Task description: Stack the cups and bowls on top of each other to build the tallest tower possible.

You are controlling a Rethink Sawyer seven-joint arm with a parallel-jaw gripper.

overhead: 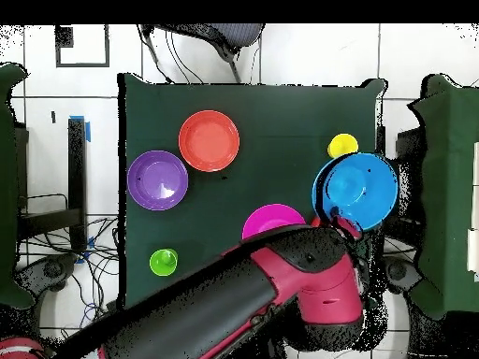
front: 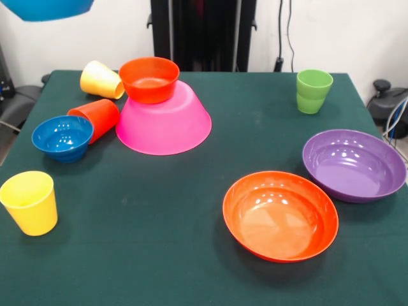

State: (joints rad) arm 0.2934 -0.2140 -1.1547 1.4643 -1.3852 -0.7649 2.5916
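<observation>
The large pink bowl (front: pixel 164 121) lies upside down at the table's back left, and the small orange bowl (front: pixel 149 78) stands upright on it. The medium blue bowl (front: pixel 48 7) hangs in the air at the top left edge. In the overhead view it (overhead: pixel 357 187) is held at its rim by my gripper (overhead: pixel 341 221), beside the pink bowl (overhead: pixel 271 221). A yellow cup (front: pixel 101 80) and the orange-red cup (front: pixel 97 118) lie on their sides by the pink bowl. The small blue bowl (front: pixel 62 137) stands next to the orange-red cup.
A second yellow cup (front: pixel 29 202) stands upright front left. The green cup (front: pixel 313 90) stands back right. The wide purple bowl (front: pixel 352 164) and wide orange bowl (front: pixel 280 215) sit upright on the right. The robot's pedestal (front: pixel 204 32) stands behind the table.
</observation>
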